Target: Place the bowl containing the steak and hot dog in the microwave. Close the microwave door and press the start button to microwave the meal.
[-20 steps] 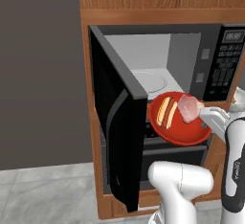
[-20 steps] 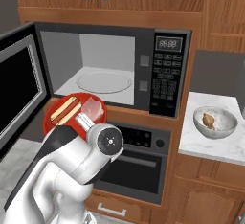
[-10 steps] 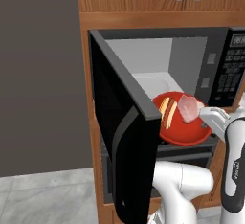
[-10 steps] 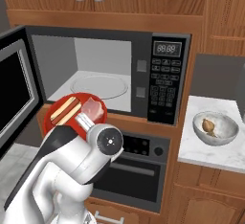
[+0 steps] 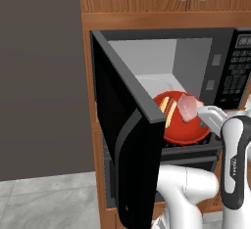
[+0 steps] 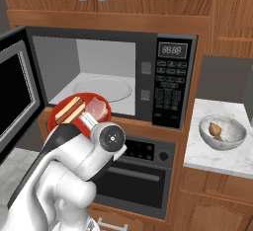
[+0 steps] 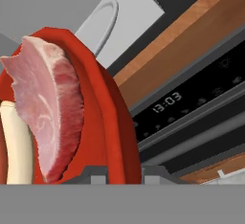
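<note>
**Bowl held at microwave mouth, not yet inside**

Left base view: the bowl hangs at the open front of the microwave, carried by its near rim, and leans with its open top toward the robot. The steak and hot dog lie in it. The door stands swung out to the left, close beside the bowl.

Right base view: the bowl sits ahead of the turntable, over the front sill, partly hidden by the arm. A grey bowl rests on the counter, well apart.

Hand view: the gripper is clenched on the bowl's rim, one finger either side. The steak lies hard against that rim.

Risks, as judged: a rim grip gives little hold against tilt; a sudden advance could tip the bowl and slide the steak out. Entering too low would strike the sill; drifting left would foul the door.
</note>
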Tool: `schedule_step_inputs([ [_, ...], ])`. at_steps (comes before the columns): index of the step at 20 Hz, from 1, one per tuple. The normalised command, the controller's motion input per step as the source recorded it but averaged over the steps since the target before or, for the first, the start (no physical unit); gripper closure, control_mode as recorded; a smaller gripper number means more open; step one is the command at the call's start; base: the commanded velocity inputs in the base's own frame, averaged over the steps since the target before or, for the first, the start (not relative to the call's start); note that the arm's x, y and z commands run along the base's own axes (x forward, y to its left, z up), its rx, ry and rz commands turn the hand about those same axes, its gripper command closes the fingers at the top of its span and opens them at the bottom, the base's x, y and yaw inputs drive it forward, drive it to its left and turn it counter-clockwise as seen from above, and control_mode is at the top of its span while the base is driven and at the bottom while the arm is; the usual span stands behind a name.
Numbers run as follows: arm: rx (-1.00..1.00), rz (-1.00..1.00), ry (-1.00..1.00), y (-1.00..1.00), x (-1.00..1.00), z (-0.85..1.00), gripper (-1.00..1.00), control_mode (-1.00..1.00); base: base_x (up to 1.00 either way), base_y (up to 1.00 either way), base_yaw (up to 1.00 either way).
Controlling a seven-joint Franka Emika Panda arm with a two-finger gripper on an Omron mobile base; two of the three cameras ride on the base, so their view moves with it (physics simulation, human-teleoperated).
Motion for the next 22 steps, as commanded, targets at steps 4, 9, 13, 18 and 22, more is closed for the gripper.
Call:
schedule_step_inputs([
  [4, 0.0, -0.02, 0.0, 0.02, 0.31, 0.0, 1.0, -1.0, 0.0, 0.0, 0.0],
  [9, 0.0, -0.03, 0.0, 0.11, 0.35, 0.0, 1.0, -1.0, 0.0, 0.0, 0.0],
  [13, 0.0, -0.02, 0.0, 0.12, 0.35, 0.0, 1.0, -1.0, 0.0, 0.0, 0.0],
  [18, 0.0, -0.02, 0.0, 0.11, 0.34, 0.07, 1.0, -1.0, 0.0, 0.0, 0.0],
  [22, 0.0, -0.03, 0.0, 0.0, 0.27, 0.16, 1.0, -1.0, 0.0, 0.0, 0.0],
])
